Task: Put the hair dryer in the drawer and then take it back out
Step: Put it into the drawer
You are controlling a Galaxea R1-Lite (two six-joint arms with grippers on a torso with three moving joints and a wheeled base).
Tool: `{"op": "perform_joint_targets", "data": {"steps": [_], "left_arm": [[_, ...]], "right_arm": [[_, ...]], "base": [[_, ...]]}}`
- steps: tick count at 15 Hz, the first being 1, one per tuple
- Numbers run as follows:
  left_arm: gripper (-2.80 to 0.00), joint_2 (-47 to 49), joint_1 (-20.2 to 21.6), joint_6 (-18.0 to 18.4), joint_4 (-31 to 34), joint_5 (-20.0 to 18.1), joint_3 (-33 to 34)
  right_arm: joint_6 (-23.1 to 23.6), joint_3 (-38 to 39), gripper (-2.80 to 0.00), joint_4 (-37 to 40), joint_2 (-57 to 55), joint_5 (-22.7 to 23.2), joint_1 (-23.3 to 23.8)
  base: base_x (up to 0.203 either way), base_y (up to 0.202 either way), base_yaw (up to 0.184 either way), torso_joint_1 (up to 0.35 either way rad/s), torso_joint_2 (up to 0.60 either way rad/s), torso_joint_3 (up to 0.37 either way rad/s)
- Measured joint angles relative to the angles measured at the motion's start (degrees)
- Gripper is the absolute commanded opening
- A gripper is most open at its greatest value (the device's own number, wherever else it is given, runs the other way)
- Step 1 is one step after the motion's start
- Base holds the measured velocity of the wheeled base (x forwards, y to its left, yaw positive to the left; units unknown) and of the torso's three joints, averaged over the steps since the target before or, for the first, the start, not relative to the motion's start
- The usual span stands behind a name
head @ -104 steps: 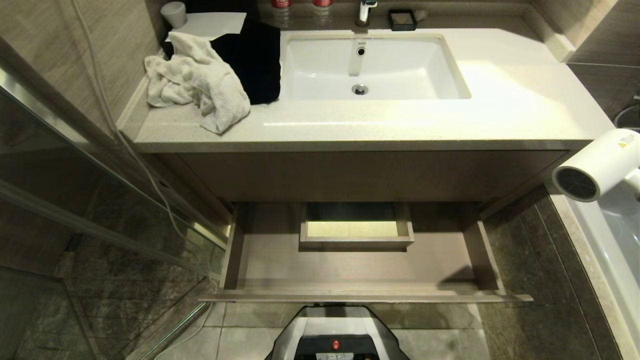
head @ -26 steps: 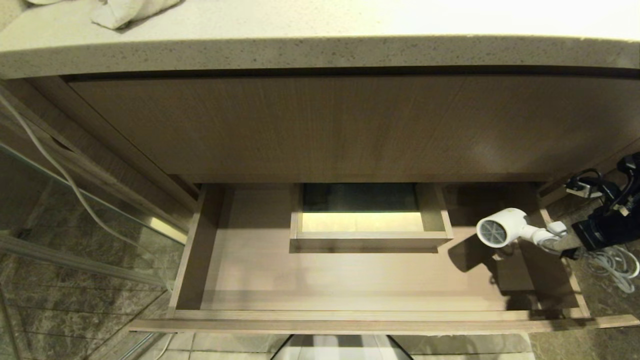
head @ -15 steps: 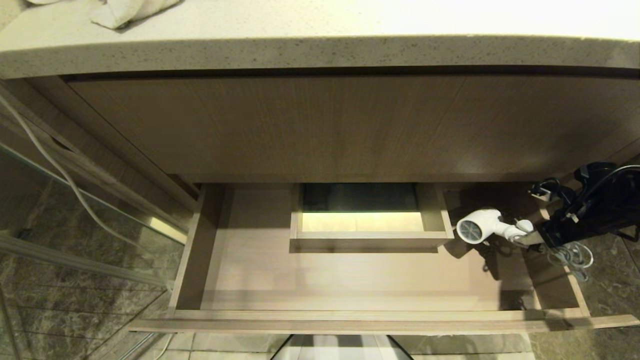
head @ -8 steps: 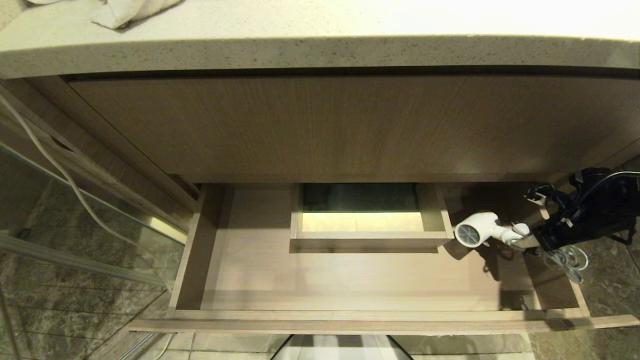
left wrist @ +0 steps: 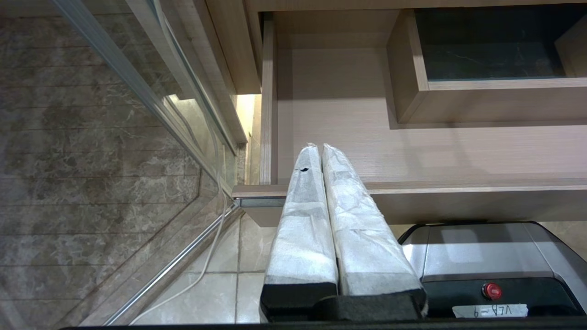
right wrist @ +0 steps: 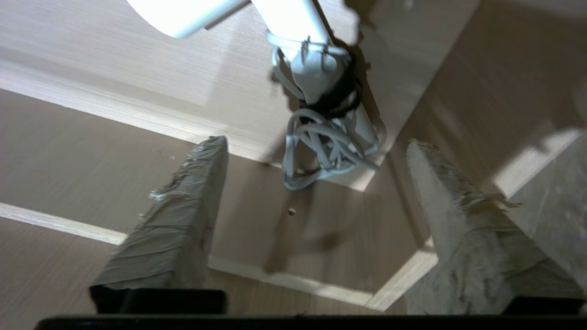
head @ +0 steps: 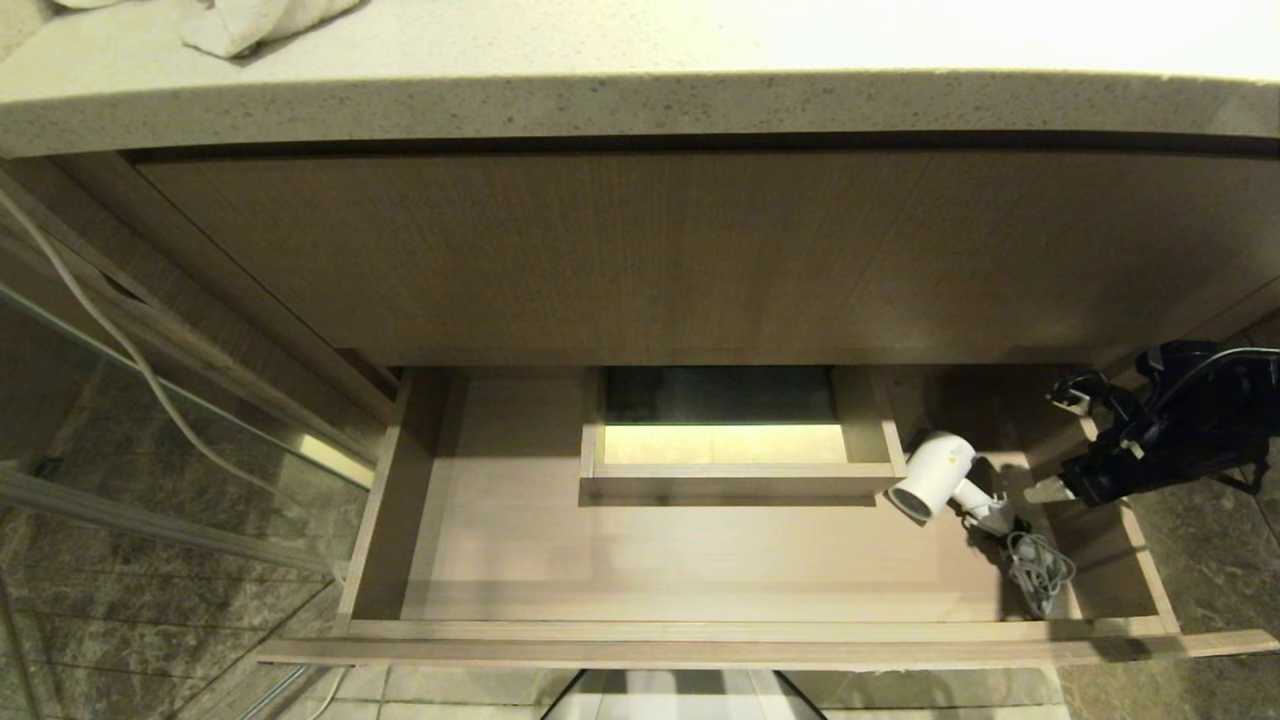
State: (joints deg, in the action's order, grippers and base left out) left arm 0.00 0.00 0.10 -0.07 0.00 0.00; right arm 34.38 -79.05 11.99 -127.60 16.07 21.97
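Hair dryer (head: pixel 935 473) lies inside the open drawer (head: pixel 700 630), right of centre frame, beside the boxed cut-out (head: pixel 740 483), cord (head: pixel 1038 570) bundled alongside. Right gripper (head: pixel 1045 492), jaws apart and empty, sits just right of it, evidently for release. Left gripper (left wrist: pixel 319 151), jaws together, is parked low.

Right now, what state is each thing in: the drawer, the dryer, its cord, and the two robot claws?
drawer: pulled fully open.
hair dryer: lying inside the drawer at its right end, released.
cord: bundled, lying in the drawer beside the dryer's handle.
right gripper: open, empty, above the cord.
left gripper: shut, empty, near the drawer's front left corner.
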Motion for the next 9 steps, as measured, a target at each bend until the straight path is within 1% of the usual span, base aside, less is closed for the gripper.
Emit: {"op": "perform_joint_targets", "data": {"steps": [1,2,5,9], "left_arm": [[-2.80,0.00,0.00,0.01,0.00,0.00,0.00],[-2.80,0.00,0.00,0.00,0.01,0.00,0.00],[-2.80,0.00,0.00,0.00,0.00,-0.02,0.00],[-2.80,0.00,0.00,0.00,0.00,-0.02,0.00]], "right_arm": [[-0.54,0.61,0.00,0.17,1.15,0.00,0.05],[-1.03,1.60,-2.80,0.33,3.00,0.00,0.26],[-1.83,6.47,-2.80,2.45,10.76,-0.03,1.59],[-1.77,16.05,-2.80,9.04,22.54,-0.15,3.49]], "base": [[0.000,0.000,0.000,0.000,0.00,0.000],[0.000,0.000,0.000,0.000,0.00,0.000],[0.000,0.000,0.000,0.000,0.00,0.000],[0.000,0.000,0.000,0.000,0.00,0.000]]}}
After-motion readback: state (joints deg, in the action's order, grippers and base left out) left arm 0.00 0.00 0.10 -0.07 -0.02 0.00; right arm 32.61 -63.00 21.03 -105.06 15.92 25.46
